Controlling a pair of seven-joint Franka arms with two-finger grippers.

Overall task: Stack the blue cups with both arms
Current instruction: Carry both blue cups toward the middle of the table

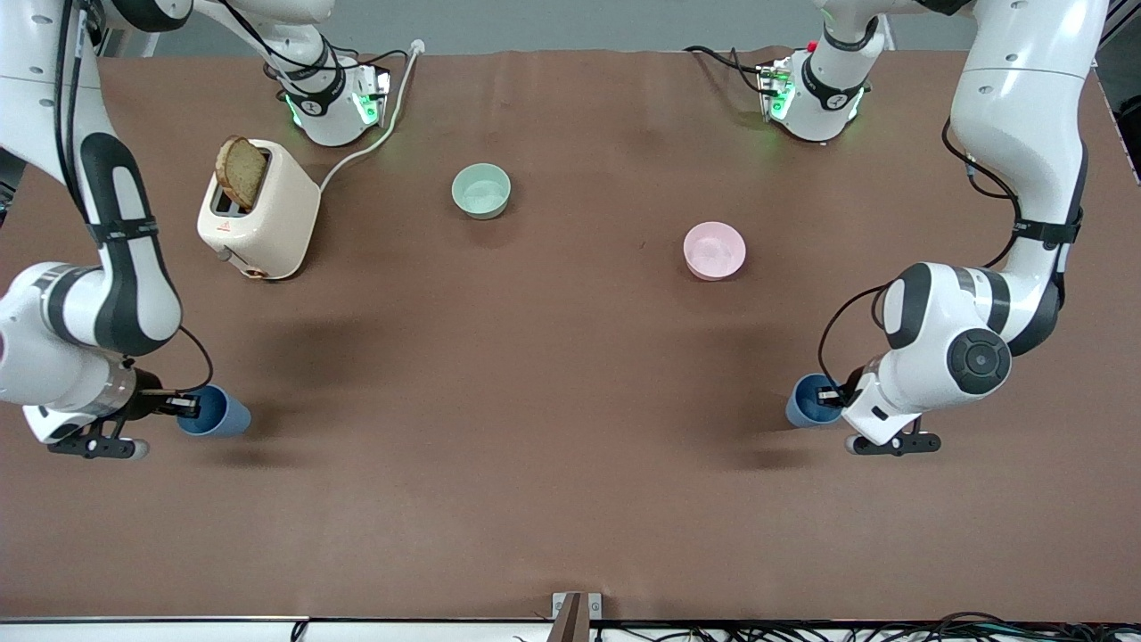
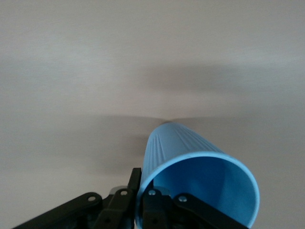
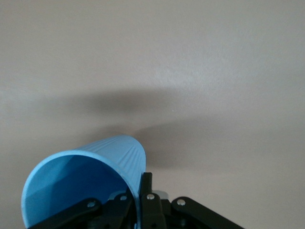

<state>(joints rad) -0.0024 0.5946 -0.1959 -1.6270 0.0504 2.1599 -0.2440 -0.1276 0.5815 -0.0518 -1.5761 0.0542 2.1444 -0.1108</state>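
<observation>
Now both grippers grip a cup by its rim. The left gripper [image 1: 833, 394] is at the left arm's end of the table, its fingers clamped on the wall of a blue cup [image 1: 809, 400]; in the left wrist view the left gripper [image 2: 140, 191] pinches the rim of that cup [image 2: 200, 176], one finger [image 2: 157, 202] inside the mouth and one outside. The cup tilts away from the pincer, its ribbed base toward the brown table [image 1: 553, 428].

At the right arm's end, the right gripper [image 1: 183, 407] is likewise closed on the second blue cup [image 1: 217, 412]. In the right wrist view the right gripper [image 3: 143, 191] clamps the rim of this cup [image 3: 90, 176], which leans away from the fingers [image 3: 147, 188].

Farther from the front camera than both pincers, a pale green bowl [image 1: 481, 191] and a pink bowl [image 1: 714, 251] sit between the arms, well apart from each cup. A cream toaster [image 1: 260, 214] with a slice of bread [image 1: 241, 171] stands toward the right arm's base.
</observation>
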